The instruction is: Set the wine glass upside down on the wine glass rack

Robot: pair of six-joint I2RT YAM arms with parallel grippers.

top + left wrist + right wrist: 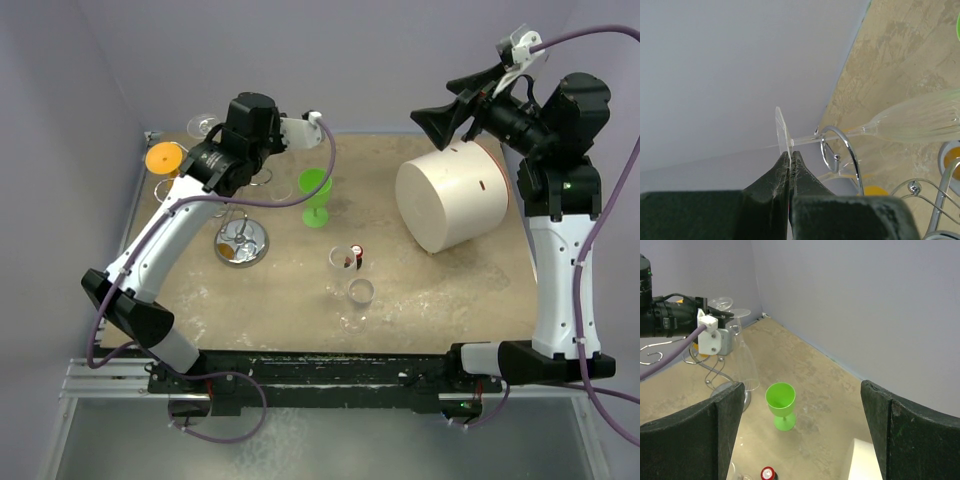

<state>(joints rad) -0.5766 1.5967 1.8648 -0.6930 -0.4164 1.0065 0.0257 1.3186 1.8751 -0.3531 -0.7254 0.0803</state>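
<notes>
My left gripper [790, 159] is shut on the rim of the round foot of a clear wine glass [910, 120]. The glass's stem lies inside a curled wire arm of the silver wine glass rack [854, 159]. In the right wrist view the glass [743, 362] hangs bowl down beside the rack's post, with the left gripper [726, 315] at its foot. In the top view the left gripper [200, 160] is over the rack, whose disc base [241, 243] shows below the arm. My right gripper [440, 115] is open, empty and raised at the far right; it also shows in its own view [800, 435].
A green wine glass [316, 195] stands upright right of the rack. An orange glass [163, 157] and another clear one [205, 125] hang on the rack. A big white cylinder [450, 205] lies at the right. Clear glasses [360, 295] and a red-capped bottle [355, 257] stand mid-table.
</notes>
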